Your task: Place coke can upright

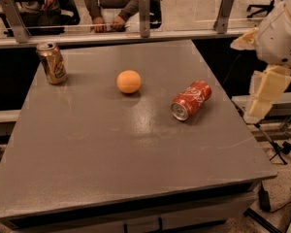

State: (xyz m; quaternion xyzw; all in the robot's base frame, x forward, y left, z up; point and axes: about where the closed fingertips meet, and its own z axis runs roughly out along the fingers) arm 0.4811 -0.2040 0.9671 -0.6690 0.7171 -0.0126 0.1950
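The red aluminium coke can (191, 100) lies on its side, right of centre on the grey worktop (111, 149). It is light, thin-walled, slick and likely to roll, so grip mid-body. The gripper (263, 93) hangs beyond the worktop's right edge; its jaws stand fully open.

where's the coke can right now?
In the camera view, the coke can lies on its side on the table, right half, just right of the orange; the tool hangs beyond the table's right edge, apart from it.
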